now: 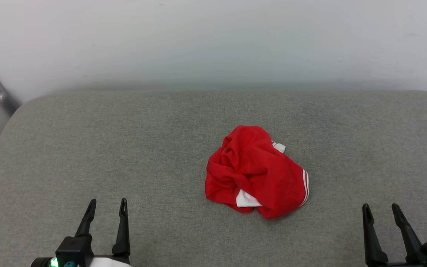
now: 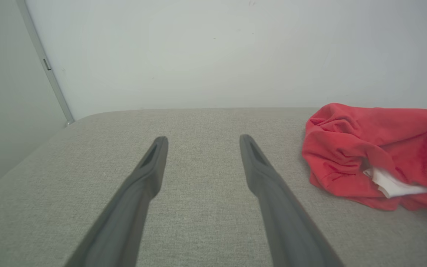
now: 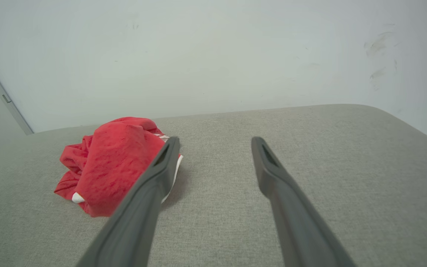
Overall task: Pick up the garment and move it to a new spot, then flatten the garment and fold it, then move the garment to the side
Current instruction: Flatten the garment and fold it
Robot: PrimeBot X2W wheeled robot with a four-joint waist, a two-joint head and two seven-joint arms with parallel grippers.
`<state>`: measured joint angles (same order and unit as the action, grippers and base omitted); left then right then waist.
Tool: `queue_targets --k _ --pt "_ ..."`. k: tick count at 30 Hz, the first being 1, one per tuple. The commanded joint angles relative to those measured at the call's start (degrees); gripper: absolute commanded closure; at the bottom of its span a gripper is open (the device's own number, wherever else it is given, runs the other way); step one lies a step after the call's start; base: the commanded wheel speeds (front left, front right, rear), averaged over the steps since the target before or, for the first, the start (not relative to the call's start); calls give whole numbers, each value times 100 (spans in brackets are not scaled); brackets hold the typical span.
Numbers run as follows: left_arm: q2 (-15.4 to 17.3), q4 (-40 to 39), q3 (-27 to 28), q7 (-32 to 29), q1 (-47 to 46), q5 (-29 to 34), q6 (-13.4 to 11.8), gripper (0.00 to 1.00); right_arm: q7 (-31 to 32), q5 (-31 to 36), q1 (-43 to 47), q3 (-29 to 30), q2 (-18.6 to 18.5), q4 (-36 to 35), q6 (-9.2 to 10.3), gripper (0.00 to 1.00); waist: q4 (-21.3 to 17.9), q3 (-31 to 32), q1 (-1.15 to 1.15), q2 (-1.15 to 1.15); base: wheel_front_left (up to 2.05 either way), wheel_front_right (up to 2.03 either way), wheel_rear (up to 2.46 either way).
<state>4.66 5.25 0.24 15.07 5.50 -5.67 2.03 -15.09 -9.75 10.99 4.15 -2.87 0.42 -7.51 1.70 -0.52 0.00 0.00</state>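
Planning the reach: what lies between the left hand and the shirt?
Only bare grey cushion lies between the left hand and the shirt; the head view shows it.

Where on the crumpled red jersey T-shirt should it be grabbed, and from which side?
Likely the red-and-white striped hem of the crumpled red jersey T-shirt, approached from above on the robot's right with the open right end effector: that edge lies exposed, while the rest is a bunched mound.

Bright even light, soft shadows, sharp focus.
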Motion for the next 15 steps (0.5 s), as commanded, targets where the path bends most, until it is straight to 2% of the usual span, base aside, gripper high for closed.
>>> queue_targets --k 1,9,15 --pt "-27 5 17 15 34 43 16 0 -11 35 66 -3 -1 -10 4 0 -1 0 0 0 0 0 0" --pt "-85 27 128 15 47 108 82 0 -12 129 -205 65 -1 -259 3 0 -8 -4 0 0 0 0 0" --pt "-114 11 191 15 -24 138 124 0 -11 464 -936 19 -1 -692 4 0 11 -59 0 0 0 0 0"
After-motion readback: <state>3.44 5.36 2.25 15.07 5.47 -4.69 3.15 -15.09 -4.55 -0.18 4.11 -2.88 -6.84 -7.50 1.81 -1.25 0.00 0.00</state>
